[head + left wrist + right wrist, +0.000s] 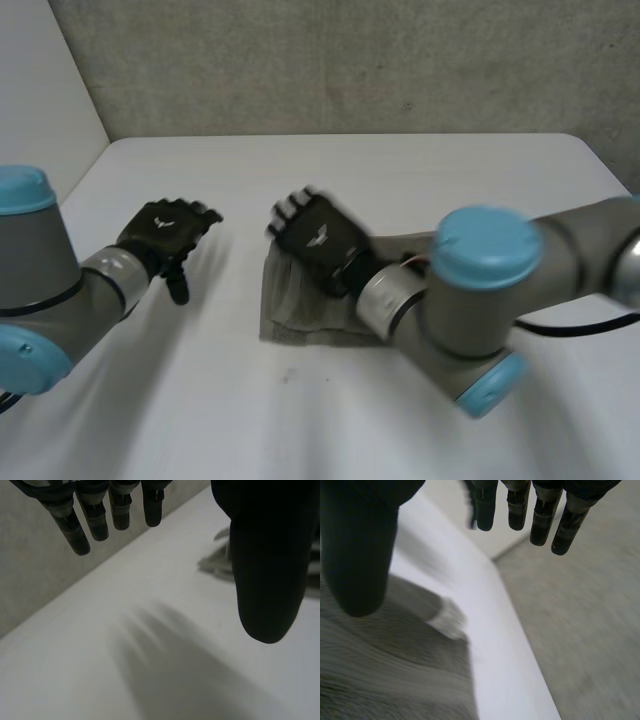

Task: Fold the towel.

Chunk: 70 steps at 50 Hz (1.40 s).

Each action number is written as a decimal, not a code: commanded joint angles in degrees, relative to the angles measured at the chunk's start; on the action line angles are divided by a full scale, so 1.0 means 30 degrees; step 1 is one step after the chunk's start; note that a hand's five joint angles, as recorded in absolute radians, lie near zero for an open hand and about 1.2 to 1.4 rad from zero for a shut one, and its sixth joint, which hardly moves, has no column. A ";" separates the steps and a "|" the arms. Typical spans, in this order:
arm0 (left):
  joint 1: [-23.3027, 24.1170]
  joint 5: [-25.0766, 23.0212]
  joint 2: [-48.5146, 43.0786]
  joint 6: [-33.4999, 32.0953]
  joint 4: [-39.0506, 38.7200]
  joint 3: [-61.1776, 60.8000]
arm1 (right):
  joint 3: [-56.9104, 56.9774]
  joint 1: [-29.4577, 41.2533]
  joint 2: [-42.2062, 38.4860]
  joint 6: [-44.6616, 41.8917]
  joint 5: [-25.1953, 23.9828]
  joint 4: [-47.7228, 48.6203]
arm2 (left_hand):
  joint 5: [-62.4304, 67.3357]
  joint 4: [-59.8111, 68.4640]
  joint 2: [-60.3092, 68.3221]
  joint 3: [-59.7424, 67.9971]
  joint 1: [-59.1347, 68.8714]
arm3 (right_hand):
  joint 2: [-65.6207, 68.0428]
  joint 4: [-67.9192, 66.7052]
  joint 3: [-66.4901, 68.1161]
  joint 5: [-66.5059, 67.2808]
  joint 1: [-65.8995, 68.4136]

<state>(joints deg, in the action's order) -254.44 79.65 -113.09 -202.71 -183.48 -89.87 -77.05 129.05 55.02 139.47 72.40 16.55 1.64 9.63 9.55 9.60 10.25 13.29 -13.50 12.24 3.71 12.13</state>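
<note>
A grey towel (300, 312) lies folded in a small stack near the middle of the white table (350, 170). My right hand (315, 240) hovers over the towel's far left part, open and holding nothing. In the right wrist view its fingers (542, 515) are straight and apart from the thumb, with the towel (395, 680) under the palm. My left hand (165, 232) is open above bare table, well to the left of the towel. Its fingers (95, 515) point straight out, and an edge of the towel (215, 562) shows beside the thumb.
A grey concrete wall (350, 60) stands behind the table's far edge. Bare table (250, 420) lies in front of the towel and between the two hands. My right arm (480, 290) crosses over the towel's right part.
</note>
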 commanded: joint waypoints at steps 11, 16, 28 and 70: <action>0.4562 0.0256 -0.3284 0.6133 0.0165 0.5459 | -0.5923 -0.7533 0.4218 0.8241 0.0272 -0.3669 | -0.0082 0.0588 0.0614 0.0599 0.0382 | -0.1096 0.1168 -0.0745 -0.1238 -0.0709; 0.5737 0.0810 -0.5277 0.6136 0.0224 0.6897 | -0.7715 -0.9001 0.4218 0.6305 0.0272 -0.3464 | -0.0082 0.0588 0.0614 0.0599 0.0382 | -0.1096 0.1168 -0.0745 -0.1238 -0.0709; 0.6148 0.4299 -0.7188 0.5521 0.1043 0.7109 | -0.8566 -0.9969 0.3250 0.3261 -0.0344 0.0018 | -0.0194 0.0476 0.0502 0.0487 0.0270 | 2.2237 -2.2165 2.2588 2.2096 2.2624; 0.1869 0.4305 -0.0420 0.5696 0.0751 0.1653 | -0.0831 0.2307 0.0732 0.0738 0.2411 -0.0271 | -0.0419 0.0251 0.0277 0.0262 0.0045 | -0.1096 0.1168 -0.0745 -0.1238 -0.0709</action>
<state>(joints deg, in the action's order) -251.14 95.35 -114.09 -185.95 -181.23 -87.21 -78.82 136.76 50.96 136.34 73.68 15.82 1.64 9.63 9.54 9.60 10.25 25.81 -26.34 26.22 18.38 20.65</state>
